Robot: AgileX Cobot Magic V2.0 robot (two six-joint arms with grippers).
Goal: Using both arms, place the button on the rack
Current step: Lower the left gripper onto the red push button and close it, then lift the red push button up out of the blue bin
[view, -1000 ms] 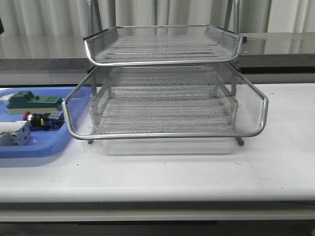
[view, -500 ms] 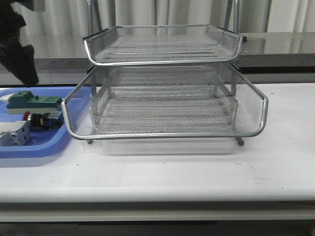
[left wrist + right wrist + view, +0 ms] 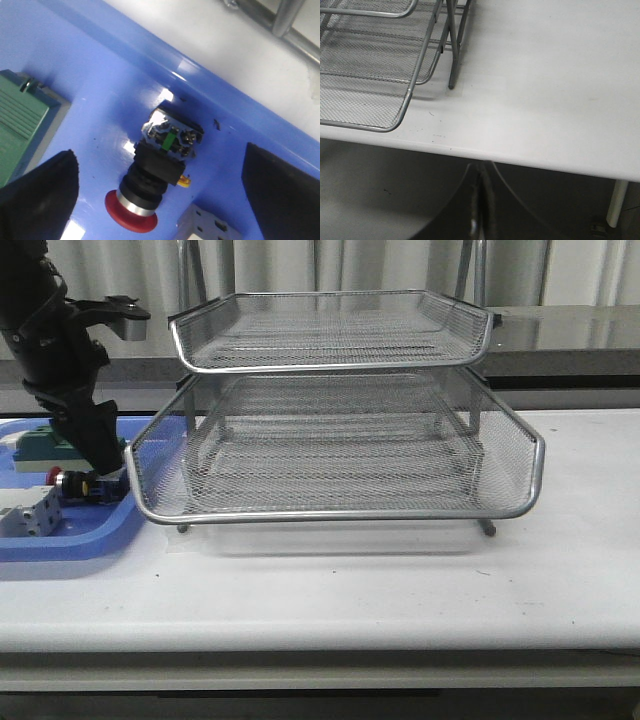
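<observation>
Button (image 3: 159, 172), red cap, black body, lies on its side on the floor of the blue tray (image 3: 70, 540), in the tray's corner nearest the rack. In the front view it sits at the 9 o'clock edge of the scene. My left claw (image 3: 160, 192) hangs directly over it, fingers (image 3: 40, 192) spread wide, one on each side of the button, neither touching it. Also in the tray: a green block (image 3: 22, 120) beside the button, and a white-grey boxy part (image 3: 30, 515) just beside the red cap. Rack (image 3: 340, 440), silver wire mesh, stands at centre on the white table (image 3: 400, 590), immediately toward 3 o'clock from the tray; its visible tiers hold nothing. My right claw (image 3: 481, 200) is drawn back just past the table's near edge, well above the table top, fingers pressed together, holding nothing.
</observation>
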